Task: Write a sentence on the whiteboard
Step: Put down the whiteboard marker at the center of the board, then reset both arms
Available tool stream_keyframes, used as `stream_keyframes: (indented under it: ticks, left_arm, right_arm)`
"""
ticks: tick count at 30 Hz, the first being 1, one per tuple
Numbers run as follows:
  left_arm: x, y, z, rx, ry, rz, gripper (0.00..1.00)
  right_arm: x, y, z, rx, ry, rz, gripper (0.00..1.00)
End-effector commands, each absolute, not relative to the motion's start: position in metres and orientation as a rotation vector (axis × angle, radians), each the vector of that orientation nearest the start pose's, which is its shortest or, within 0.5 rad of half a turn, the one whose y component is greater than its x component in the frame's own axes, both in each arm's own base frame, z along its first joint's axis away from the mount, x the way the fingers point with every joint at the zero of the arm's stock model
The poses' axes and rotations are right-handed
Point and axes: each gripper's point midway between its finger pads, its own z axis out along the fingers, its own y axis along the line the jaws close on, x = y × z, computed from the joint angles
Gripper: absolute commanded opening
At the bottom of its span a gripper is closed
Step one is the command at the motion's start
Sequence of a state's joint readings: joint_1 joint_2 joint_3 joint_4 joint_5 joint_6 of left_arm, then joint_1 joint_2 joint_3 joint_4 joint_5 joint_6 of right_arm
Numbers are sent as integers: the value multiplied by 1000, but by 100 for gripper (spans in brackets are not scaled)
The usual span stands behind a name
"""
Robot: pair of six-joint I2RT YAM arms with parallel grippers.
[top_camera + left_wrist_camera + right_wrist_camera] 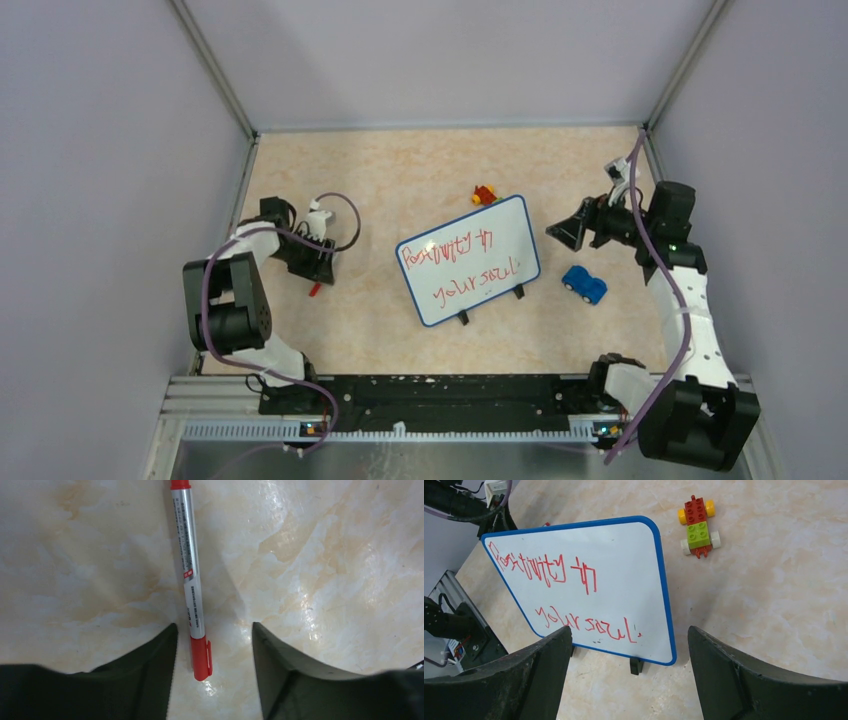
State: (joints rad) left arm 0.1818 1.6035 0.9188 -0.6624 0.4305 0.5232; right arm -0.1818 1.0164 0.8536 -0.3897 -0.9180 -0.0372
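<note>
Top external view: whiteboard (515,245) with the sentence (445,252) stands mid-table, open tabletop (370,200) at its left. Jaws of the left gripper (212,630) are spread astride a red marker (191,580); the right gripper (630,632) is likewise spread, clear of the board's right edge.

Glossy whiteboard (624,555) on polished (marble-look) tabletop (325,580).

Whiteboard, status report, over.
Left hand open over marker, lying on table. Right hand open, facing whiteboard. Sentence written, two red lines. Blue car and brick car nearby, apart.
</note>
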Motion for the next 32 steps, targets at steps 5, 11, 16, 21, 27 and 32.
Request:
stream_keyframes:
  ticks: [5, 11, 16, 21, 27, 32]
  left_arm:
    - [295, -12, 92, 565, 2555, -477, 98]
    - [314, -33, 179, 556, 2376, -579, 99]
    - [332, -36, 247, 455, 2229, -548, 99]
    - [338, -27, 285, 365, 2124, -454, 99]
    - [341, -11, 280, 270, 2132, -376, 99]
    - [340, -4, 262, 220, 2163, -359, 99]
  right_arm:
    - [283, 86, 244, -458, 1853, 741, 82]
    - [275, 84, 265, -472, 1869, 700, 82]
    - [277, 73, 292, -457, 1872, 595, 82]
    - [292, 53, 298, -394, 1935, 484, 81]
    - [301, 32, 284, -347, 1993, 436, 81]
    - [301, 24, 265, -338, 2027, 408, 81]
